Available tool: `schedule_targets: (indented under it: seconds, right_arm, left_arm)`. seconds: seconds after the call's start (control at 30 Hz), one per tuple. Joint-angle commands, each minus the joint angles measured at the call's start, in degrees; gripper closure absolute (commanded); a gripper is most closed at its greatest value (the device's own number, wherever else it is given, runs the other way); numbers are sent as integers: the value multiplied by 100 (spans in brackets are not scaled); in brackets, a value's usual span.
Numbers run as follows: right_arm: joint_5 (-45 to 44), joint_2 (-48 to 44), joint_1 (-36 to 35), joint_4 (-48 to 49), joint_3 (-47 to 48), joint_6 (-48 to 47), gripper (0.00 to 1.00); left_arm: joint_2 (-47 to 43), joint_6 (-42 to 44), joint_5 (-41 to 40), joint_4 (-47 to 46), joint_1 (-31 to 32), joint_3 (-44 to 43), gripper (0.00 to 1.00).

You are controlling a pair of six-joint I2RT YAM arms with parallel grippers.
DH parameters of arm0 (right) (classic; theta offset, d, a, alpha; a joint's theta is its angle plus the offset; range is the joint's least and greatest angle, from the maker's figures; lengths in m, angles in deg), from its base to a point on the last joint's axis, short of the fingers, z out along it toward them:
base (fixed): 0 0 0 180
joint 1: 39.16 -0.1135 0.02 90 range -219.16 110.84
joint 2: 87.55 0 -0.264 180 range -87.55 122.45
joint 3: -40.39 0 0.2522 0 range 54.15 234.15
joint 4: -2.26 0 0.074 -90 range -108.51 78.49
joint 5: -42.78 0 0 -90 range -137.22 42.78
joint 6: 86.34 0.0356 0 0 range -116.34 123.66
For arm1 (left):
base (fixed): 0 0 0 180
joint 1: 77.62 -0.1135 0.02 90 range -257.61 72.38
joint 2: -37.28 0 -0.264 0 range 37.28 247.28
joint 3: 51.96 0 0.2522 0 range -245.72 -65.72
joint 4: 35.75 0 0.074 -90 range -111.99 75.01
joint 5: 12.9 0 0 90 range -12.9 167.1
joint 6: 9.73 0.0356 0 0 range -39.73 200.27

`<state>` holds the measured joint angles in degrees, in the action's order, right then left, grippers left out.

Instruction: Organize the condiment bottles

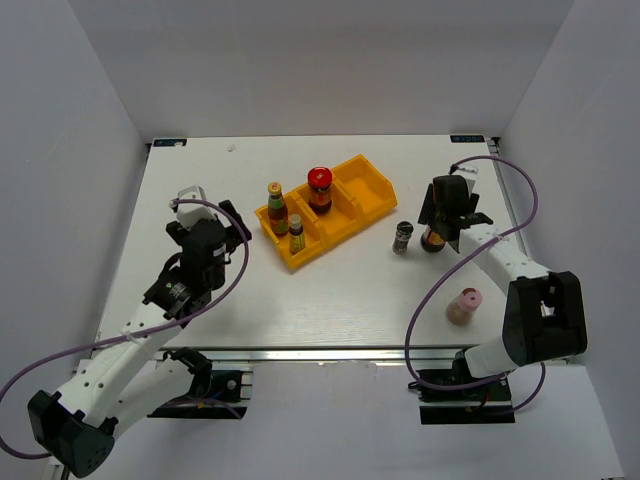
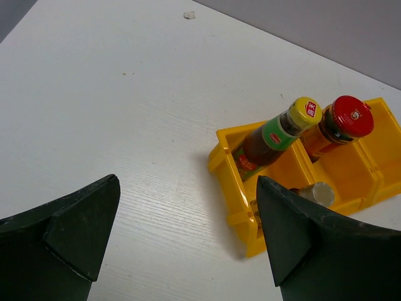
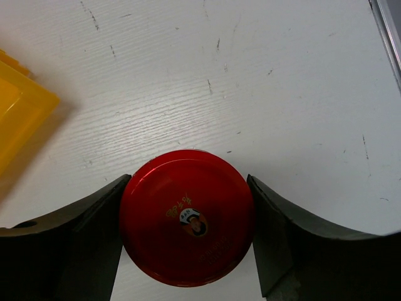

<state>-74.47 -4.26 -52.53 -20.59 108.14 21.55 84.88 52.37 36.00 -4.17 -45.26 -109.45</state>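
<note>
Your right hand [image 3: 188,182] is clamped on a dark glass jar with a red lid [image 1: 433,241], its fingers [image 3: 94,238] pressing both sides of the lid. The jar stands upright on the white table [image 1: 200,170], well to the right of the yellow three-compartment plastic tray [image 1: 375,190]. Between that jar and the tray stands a small dark-lidded jar [image 1: 402,238]. A pink-lidded shaker [image 1: 464,306] sits nearer you, off the tray's right. The tray's left compartment holds a yellow-capped, green-labelled sauce bottle [image 1: 276,207] and a slim yellow-capped bottle [image 1: 296,236]. Its middle one holds a second red-lidded jar [image 1: 319,190]. Your left hand [image 2: 188,182] is released, hovering left of the tray.
</note>
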Motion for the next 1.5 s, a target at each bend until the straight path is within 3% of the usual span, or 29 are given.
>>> schedule_targets:
  seconds: [0.0, 0.3, 0.5, 0.9, 1.47]
  right_arm:
    - [-158, -23, 9, 73, 225, 83, 29]
    - [-168, -295, 9, -6, 506, -154, 52]
    - [745, -568, -43, 337, 901, -435, 53]
    - [1580, -419, -597, 759, 1763, -840, 59]
    - [1714, 776, -2117, 1434, 2554, -1261, 62]
  left_arm:
    - [-136, -40, -144, 37, -2, -84, 2]
    - [-180, -58, -188, 37, -2, 22, 2]
    - [-268, 12, -91, -182, -2, 206, 2]
    - [-321, 215, 444, -578, -10, 426, 2]
    - [-347, 215, 410, -622, -2, 488, 2]
